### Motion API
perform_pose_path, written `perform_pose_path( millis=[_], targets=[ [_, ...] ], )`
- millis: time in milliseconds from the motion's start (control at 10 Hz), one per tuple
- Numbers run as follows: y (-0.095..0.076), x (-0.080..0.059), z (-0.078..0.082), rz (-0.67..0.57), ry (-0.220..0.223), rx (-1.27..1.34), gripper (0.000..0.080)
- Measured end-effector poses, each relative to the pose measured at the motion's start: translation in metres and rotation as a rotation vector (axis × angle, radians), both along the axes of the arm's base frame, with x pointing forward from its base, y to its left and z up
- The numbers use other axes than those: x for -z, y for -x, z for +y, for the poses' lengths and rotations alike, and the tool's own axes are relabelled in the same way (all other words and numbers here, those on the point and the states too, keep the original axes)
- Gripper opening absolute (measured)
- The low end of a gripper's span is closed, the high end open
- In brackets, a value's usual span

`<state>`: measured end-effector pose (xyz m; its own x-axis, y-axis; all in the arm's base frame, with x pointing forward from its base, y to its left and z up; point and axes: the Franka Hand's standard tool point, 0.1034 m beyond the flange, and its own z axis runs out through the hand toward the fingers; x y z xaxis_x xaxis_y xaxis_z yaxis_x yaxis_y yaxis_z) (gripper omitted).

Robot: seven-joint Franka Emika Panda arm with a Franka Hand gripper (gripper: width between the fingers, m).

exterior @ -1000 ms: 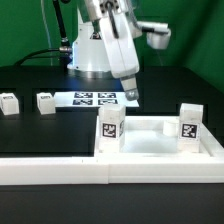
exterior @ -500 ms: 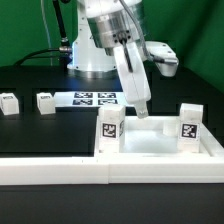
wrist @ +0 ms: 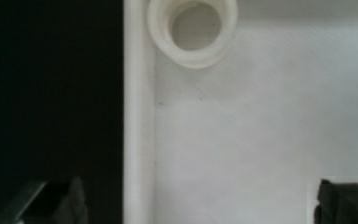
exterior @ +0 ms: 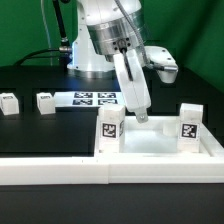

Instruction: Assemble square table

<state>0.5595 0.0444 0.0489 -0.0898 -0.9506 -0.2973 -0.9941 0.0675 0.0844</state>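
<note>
The square table top (exterior: 150, 143) lies at the front, a white tray with a raised rim. Two tagged legs (exterior: 110, 126) (exterior: 190, 122) stand upright at its two near corners. Two loose white legs (exterior: 8, 103) (exterior: 45, 101) lie at the exterior view's left. My gripper (exterior: 140, 116) hangs low over the top's far rim, between the two standing legs. In the wrist view my gripper (wrist: 202, 203) is open and empty. One fingertip (wrist: 60, 200) is over the black table, the other over the white top (wrist: 265, 120). A round corner socket (wrist: 194, 30) shows ahead.
The marker board (exterior: 95, 99) lies flat behind the table top. The long white L-shaped border rail (exterior: 90, 172) runs along the front and up the exterior view's right side. The robot base stands at the back.
My gripper has moved towards the exterior view's right and down, from above the marker board to the far rim of the table top. The parts have not moved.
</note>
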Motion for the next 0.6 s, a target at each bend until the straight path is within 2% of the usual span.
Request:
perform_pose_path(
  millis=[200, 300, 400, 600],
  targets=[
    [0.020, 0.000, 0.004, 0.015, 0.008, 0.028, 0.0649],
    [0.027, 0.004, 0.000, -0.029, 0.026, 0.095, 0.0649],
    [0.032, 0.010, -0.005, -0.075, 0.063, 0.149, 0.0649],
    [0.040, 0.021, 0.007, -0.047, 0.069, 0.134, 0.0649]
  ],
)
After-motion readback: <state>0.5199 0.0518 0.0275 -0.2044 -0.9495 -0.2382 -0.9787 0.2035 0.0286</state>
